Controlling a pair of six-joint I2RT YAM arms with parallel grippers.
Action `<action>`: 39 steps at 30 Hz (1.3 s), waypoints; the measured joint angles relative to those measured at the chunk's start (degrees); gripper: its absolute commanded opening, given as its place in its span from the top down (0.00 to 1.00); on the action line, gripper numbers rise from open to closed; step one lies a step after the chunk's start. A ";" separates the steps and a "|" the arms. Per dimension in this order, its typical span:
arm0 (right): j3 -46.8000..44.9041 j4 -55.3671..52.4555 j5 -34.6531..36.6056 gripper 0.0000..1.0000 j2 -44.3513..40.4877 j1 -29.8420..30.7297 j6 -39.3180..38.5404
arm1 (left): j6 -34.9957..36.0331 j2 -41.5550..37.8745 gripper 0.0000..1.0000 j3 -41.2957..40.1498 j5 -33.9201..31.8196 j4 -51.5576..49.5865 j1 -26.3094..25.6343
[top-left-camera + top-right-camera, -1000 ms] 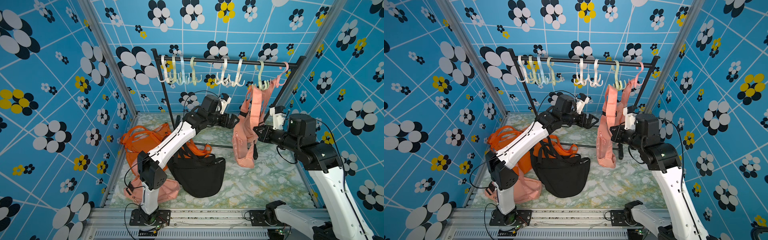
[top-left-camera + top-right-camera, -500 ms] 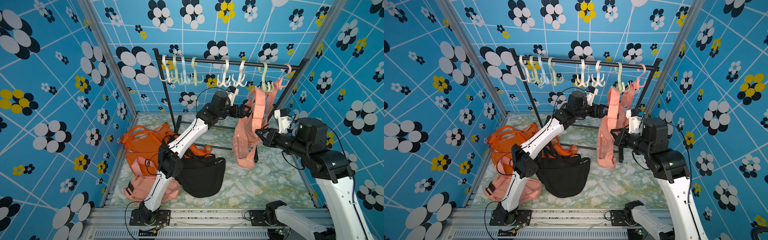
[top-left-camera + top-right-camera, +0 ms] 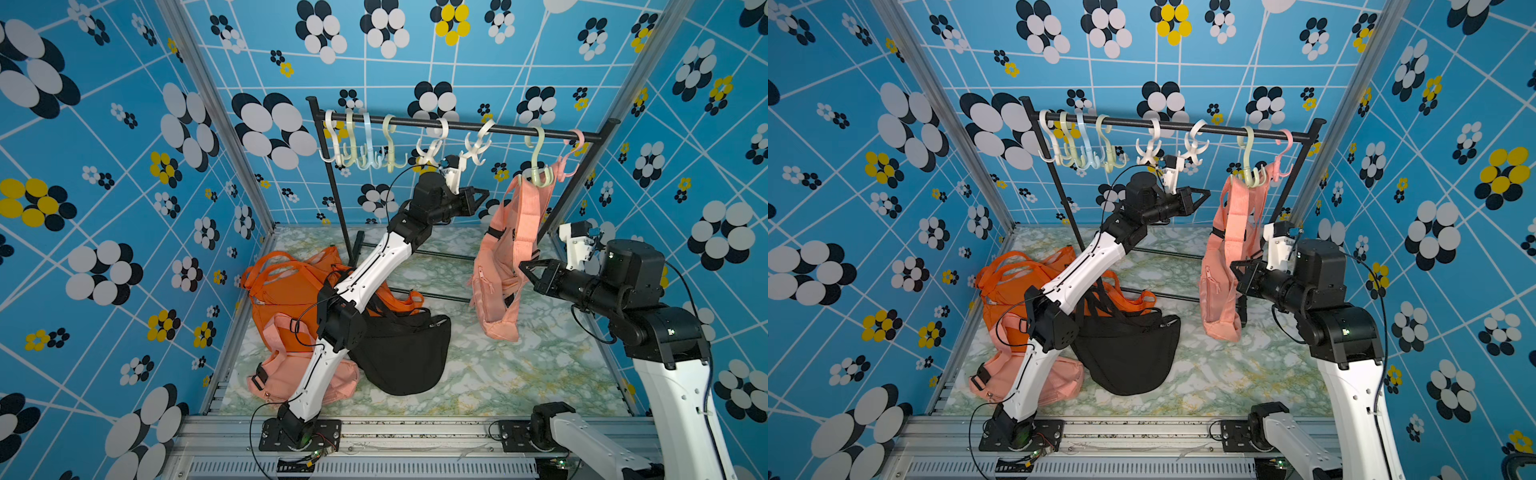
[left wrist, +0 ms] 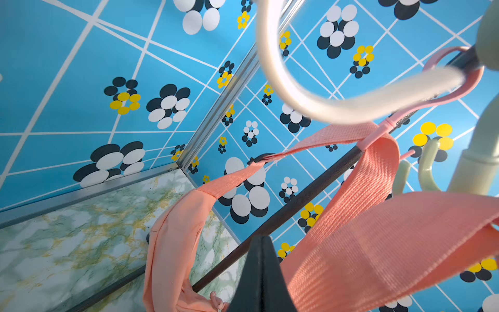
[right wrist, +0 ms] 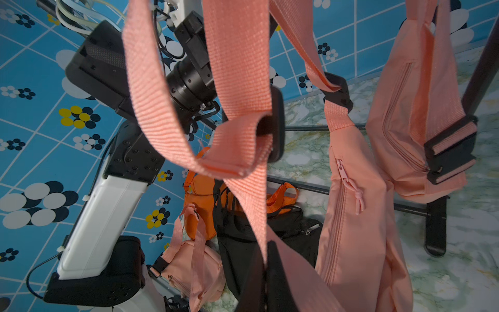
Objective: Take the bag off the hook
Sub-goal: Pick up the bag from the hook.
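Obs. 1, target: the hanging peach bag (image 3: 496, 299) is on the rack at my right end of the black rail (image 3: 457, 126). Its webbing loops over the pale green hook (image 3: 539, 166), and the pouch hangs down in front of the rack's right upright. The bag is not off the hook. I cannot tell whether its bottom touches the marble floor (image 3: 519, 374).

Obs. 2, my right gripper (image 3: 524, 266): it is level with the middle of the bag and pressed against it. In the right wrist view the strap (image 5: 243, 189) runs straight down into my jaws, which are clamped on it.

Obs. 3, my left gripper (image 3: 484, 194): it is raised to just under the rail, below a white hook (image 3: 478, 143), and points toward the bag's upper straps. My jaws are together with nothing between them. The left wrist view shows the webbing passing just beside my tips, not in them.

Obs. 4: a pink hook (image 3: 575, 141) sits at the rail's far right end, next to the green one. The right wrist view shows 2 peach pouches side by side. I cannot tell how the 2nd one hangs.

Obs. 5, on the floor by my left arm's base: an orange bag (image 3: 286, 286), a black bag (image 3: 407, 357) and a floor peach bag (image 3: 286, 365), heaped so that they touch.
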 measured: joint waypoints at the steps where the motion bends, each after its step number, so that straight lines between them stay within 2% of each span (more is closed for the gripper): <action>1: 0.04 -0.07 -0.22 1.00 0.07 -0.85 -0.02 | 0.00 -0.33 1.00 -0.02 0.02 -0.17 0.42; 4: 0.57 -0.04 -1.62 1.00 1.18 -2.64 0.02 | 0.52 -2.43 1.00 -1.44 0.00 -0.42 1.44; 5: 0.96 0.00 -2.56 1.00 1.92 -2.91 0.04 | 0.87 -3.56 0.93 -2.32 -0.04 -0.37 1.66; 6: 1.29 0.00 -3.26 1.00 2.51 -2.97 0.22 | 1.36 -4.72 0.79 -3.37 -0.04 -0.26 1.75; 8: 1.99 0.02 -4.85 1.00 3.82 -3.10 0.44 | 2.51 -8.02 0.29 -6.71 0.24 0.48 1.64; 9: 2.25 0.02 -5.42 1.00 4.17 -3.15 0.52 | 2.69 -9.33 0.14 -8.31 0.50 1.01 1.53; 10: 2.54 0.00 -6.03 1.00 4.42 -3.21 0.68 | 3.04 -10.84 0.06 -10.34 1.05 1.73 1.33; 12: 3.04 0.00 -7.34 1.00 4.42 -3.28 1.14 | 3.52 -13.42 0.00 -14.43 2.21 2.97 0.87; 17: 4.15 1.05 -13.62 1.00 4.11 -4.68 3.67 | 5.68 -15.28 0.01 -22.49 4.48 3.82 -1.20; 21: 3.93 4.17 -20.31 1.00 4.17 -6.36 8.28 | 7.48 -12.68 0.01 -22.23 5.77 1.90 -2.99; 27: 2.12 10.27 -28.22 1.00 3.87 -7.23 15.37 | 11.91 -4.55 0.01 -8.68 4.15 -4.50 -5.40; 29: 1.90 10.80 -29.59 1.00 3.58 -7.30 16.55 | 13.25 -2.27 0.00 -3.85 2.16 -5.66 -5.97; 30: 1.88 10.82 -30.01 1.00 3.41 -7.32 16.90 | 13.68 -1.77 0.03 -2.60 0.92 -5.97 -6.19; 31: 1.86 10.80 -30.40 1.00 3.13 -7.34 17.31 | 14.16 -1.40 0.10 -1.44 -0.63 -6.05 -6.45; 32: 1.86 10.82 -30.75 1.00 2.86 -7.39 17.46 | 14.71 -1.25 0.21 -0.81 -2.10 -6.01 -6.58; 34: 1.86 10.80 -31.34 1.00 2.36 -7.39 17.68 | 15.39 -1.20 0.61 -0.24 -4.48 -5.66 -6.88; 35: 1.86 10.80 -31.61 1.00 2.10 -7.39 17.68 | 15.30 -1.20 0.75 -0.02 -5.57 -5.44 -6.88; 37: 1.86 10.80 -31.91 1.00 1.88 -7.54 17.66 | 15.30 -0.96 0.90 0.74 -6.99 -5.14 -6.93; 39: 1.86 10.73 -32.11 1.00 1.86 -7.80 17.59 | 15.65 -0.31 0.97 2.38 -7.91 -4.92 -6.93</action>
